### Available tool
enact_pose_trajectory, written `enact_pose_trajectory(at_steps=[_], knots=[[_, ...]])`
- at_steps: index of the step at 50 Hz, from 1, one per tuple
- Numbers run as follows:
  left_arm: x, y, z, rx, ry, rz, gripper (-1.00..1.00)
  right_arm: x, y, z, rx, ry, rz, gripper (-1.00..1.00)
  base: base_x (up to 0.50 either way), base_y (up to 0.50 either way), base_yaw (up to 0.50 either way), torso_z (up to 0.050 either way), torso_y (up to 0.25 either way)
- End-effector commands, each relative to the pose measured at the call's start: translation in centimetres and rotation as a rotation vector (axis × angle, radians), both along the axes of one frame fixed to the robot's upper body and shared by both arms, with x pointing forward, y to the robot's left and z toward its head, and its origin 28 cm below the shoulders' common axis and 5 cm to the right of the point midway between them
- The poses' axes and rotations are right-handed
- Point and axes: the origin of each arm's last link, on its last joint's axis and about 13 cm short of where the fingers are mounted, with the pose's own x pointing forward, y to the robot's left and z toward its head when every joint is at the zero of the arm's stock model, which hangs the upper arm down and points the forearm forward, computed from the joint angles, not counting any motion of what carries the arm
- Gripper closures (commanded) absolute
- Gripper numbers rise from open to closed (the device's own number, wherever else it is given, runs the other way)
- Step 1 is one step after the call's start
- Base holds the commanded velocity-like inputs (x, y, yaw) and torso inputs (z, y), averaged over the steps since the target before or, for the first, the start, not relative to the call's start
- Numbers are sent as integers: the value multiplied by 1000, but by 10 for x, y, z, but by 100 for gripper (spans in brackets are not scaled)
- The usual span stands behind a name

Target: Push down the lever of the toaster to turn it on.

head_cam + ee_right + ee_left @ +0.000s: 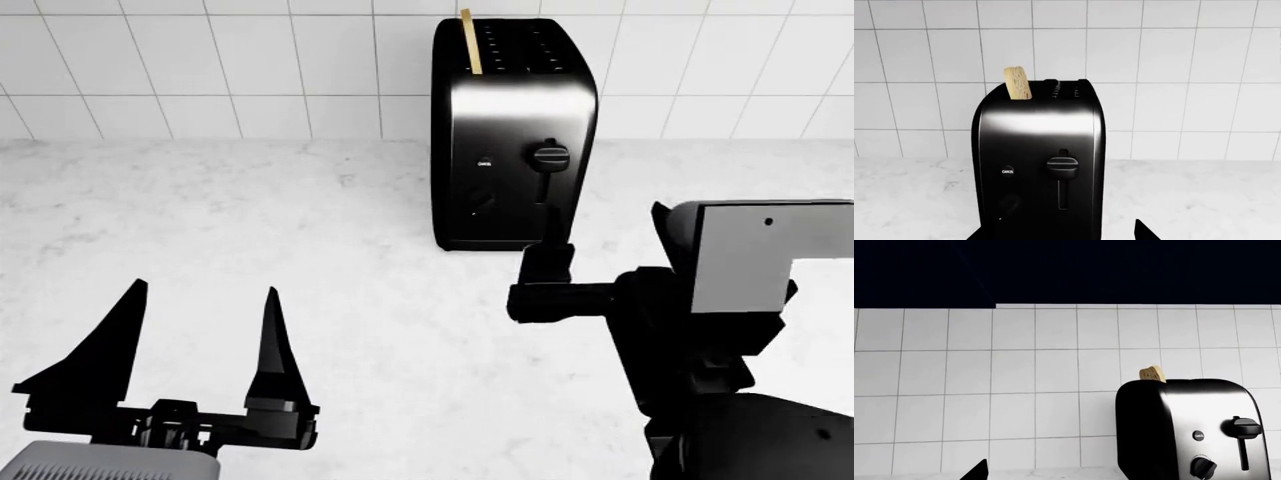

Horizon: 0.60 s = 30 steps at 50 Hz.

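Observation:
The glossy black toaster stands upright at the back of the counter against the tiled wall, with a thin tan slice in one top slot. Its lever sits at the top of a dark vertical slot on the front face. The right wrist view shows the toaster close up, with the lever high. My right gripper is open and empty, just in front of the toaster's face and below the lever. My left gripper is open and empty, near the front left. The left wrist view shows the toaster and lever.
A white marble counter runs to the white tiled wall. A round cancel button and a dial knob sit on the toaster's face. A dark cabinet underside hangs above the wall.

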Motion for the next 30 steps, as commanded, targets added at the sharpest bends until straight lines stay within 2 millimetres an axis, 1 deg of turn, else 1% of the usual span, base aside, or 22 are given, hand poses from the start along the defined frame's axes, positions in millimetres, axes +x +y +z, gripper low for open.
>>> enact_pose_trajectory(at_steps=[1,7,13,16,22,30], knots=[[-2,-1,3,2,-12,-3,-100,14,-5,47,26,115,-24,-100,0,0,0,0,0],[-3,-2,3,4,-13,-5,-100,25,-1,62,6,146,-25,-100,0,0,0,0,0],[-3,-1,4,3,-12,-1,-100,39,6,67,12,195,-25,-100,0,0,0,0,0],[-3,-2,4,4,-11,-2,-100,51,8,70,16,210,-41,-100,0,0,0,0,0],[-3,-2,4,4,-10,-5,-100,70,12,71,36,241,-31,-100,0,0,0,0,0],[-3,-2,5,5,-11,-7,-100,88,19,65,33,254,-11,-100,0,0,0,0,0]])
